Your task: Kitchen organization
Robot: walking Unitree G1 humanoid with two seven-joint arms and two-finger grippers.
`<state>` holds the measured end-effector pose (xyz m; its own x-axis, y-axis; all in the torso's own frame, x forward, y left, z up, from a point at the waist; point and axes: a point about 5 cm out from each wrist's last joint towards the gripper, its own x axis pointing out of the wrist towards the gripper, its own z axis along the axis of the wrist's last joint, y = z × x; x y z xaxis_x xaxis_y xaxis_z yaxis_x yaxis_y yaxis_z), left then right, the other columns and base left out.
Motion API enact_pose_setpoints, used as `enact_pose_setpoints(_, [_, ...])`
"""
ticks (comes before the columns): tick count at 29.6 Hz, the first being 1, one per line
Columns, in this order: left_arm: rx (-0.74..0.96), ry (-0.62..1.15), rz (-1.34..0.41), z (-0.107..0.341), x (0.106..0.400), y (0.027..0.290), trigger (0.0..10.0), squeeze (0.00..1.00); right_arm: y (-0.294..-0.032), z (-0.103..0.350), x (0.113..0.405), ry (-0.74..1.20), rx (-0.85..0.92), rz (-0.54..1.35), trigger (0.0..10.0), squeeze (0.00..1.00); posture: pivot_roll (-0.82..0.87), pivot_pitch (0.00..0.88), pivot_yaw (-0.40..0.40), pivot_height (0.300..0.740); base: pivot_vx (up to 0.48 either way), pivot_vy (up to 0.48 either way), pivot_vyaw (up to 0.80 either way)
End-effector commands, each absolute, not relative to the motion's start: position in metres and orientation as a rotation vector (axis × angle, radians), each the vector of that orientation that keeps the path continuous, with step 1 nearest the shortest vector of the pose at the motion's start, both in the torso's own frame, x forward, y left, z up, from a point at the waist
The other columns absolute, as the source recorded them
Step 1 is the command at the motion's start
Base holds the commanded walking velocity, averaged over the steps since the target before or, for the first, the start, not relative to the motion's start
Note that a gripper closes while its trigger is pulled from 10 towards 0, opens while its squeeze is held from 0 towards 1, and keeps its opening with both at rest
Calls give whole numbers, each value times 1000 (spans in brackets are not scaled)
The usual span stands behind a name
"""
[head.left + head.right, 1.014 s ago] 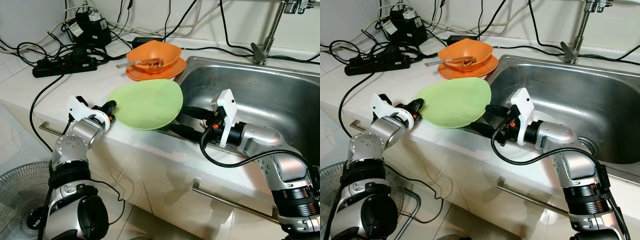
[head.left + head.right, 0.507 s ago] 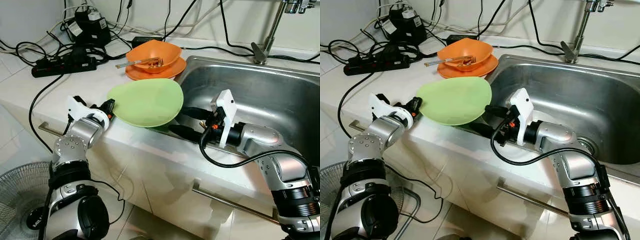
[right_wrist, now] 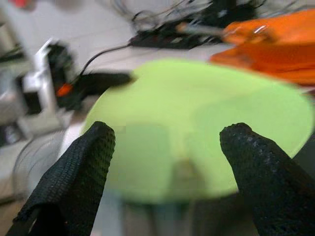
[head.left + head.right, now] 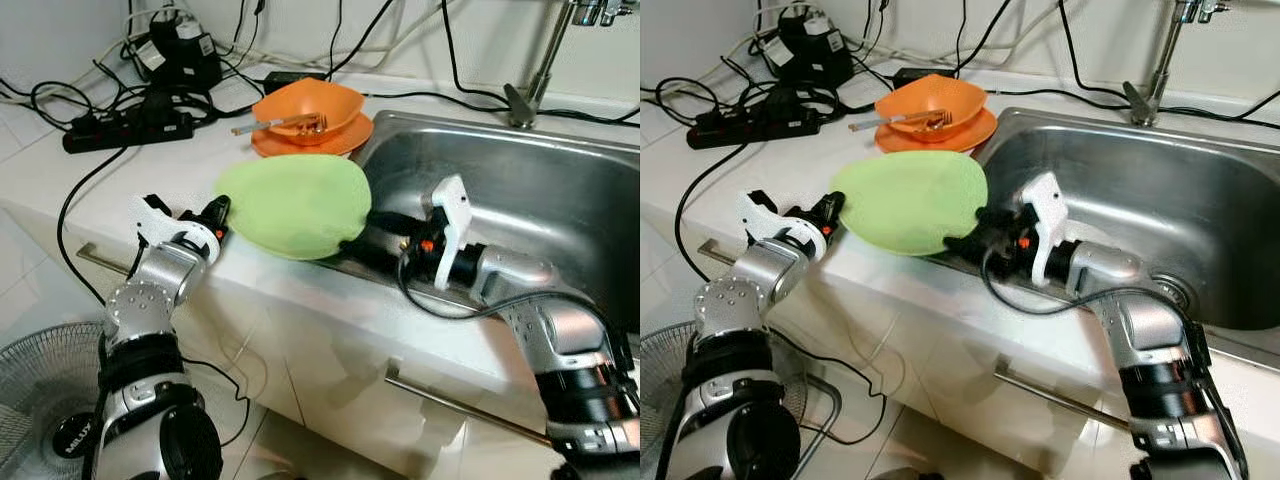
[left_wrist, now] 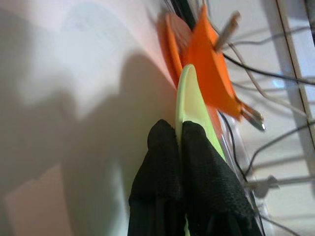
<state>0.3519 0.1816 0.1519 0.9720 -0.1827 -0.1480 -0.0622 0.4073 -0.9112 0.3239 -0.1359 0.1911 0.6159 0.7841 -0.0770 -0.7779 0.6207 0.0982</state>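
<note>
**Green plate held over the counter edge**

At the counter's front edge, the left pincer (image 4: 213,212) pinches the rim of a green plate (image 4: 295,205), its fingers pressed on either side. The right pincer (image 4: 975,228) sits spread at the plate's far side, by the sink (image 4: 520,190) rim. Behind the plate, an orange bowl (image 4: 308,105) with utensils rests on an orange plate (image 4: 300,148).

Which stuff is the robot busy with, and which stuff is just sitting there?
Busy with: green plate, pinched at its rim by the left gripper; right gripper, open beside the plate; sink.

Just sitting there: orange bowl and orange plate, fork, power strip, cables, tap, fan.
</note>
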Motion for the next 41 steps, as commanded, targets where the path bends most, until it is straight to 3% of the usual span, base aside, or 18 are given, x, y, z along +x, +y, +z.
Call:
enact_pose_setpoints(1, [-1156, 220, -101, 156, 350, 182, 0, 0, -138, 192, 328, 119, 74, 871, 10000, 0, -49, 14, 116, 740, 0, 0, 0])
enact_pose_setpoints(11, [-1181, 177, -169, 156, 331, 182, 0, 0, -142, 185, 336, 167, 69, 785, 10000, 0, -43, 15, 113, 740, 0, 0, 0])
enact_pose_setpoints(24, [-1194, 77, -248, 170, 329, 183, 0, 0, -149, 186, 354, 195, 203, 645, 10000, 0, -41, 7, 112, 740, 0, 0, 0])
enact_pose_setpoints(41, [-1205, 49, -368, 183, 328, 167, 0, 0, -133, 195, 341, 321, 578, 858, 10000, 0, -45, 13, 112, 740, 0, 0, 0])
